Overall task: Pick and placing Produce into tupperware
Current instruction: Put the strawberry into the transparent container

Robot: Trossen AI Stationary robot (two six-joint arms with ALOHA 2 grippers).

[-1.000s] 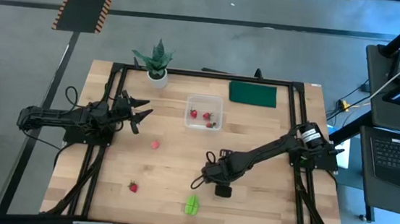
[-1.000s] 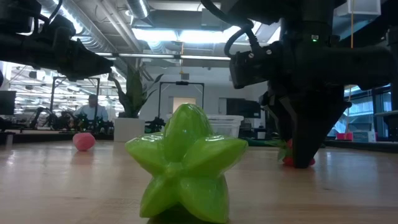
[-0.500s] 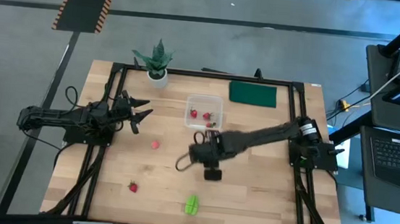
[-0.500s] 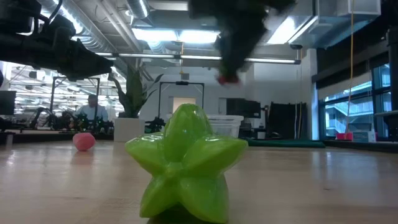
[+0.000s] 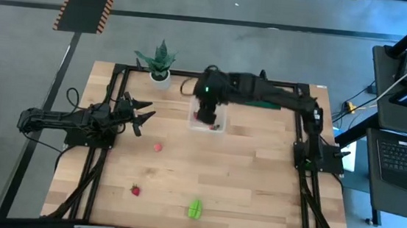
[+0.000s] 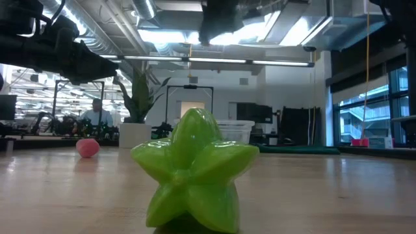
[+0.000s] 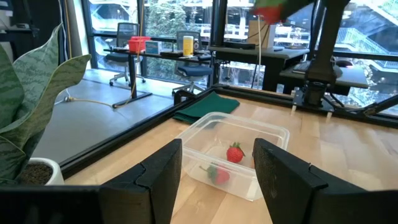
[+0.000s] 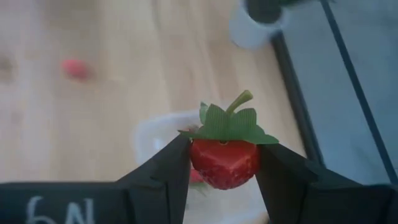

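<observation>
Change: right gripper point(image 8: 224, 163) carried from bench's near edge to above tupperware point(image 5: 208, 116) at far edge | Grip: clamped on strawberry point(image 8: 224, 158) | Meaning: release judged next | Left gripper point(image 5: 141, 114): parted, empty, at left edge

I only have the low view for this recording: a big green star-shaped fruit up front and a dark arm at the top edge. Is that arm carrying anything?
Observer: Yes. The right claw is shut on a strawberry.
Operator: Where is it over the table?
Observer: Above the clear box.
Operator: Anything in the box?
Observer: Three strawberries lie inside.
Operator: The other arm?
Observer: The left claw waits at the table's left, empty and open.
</observation>
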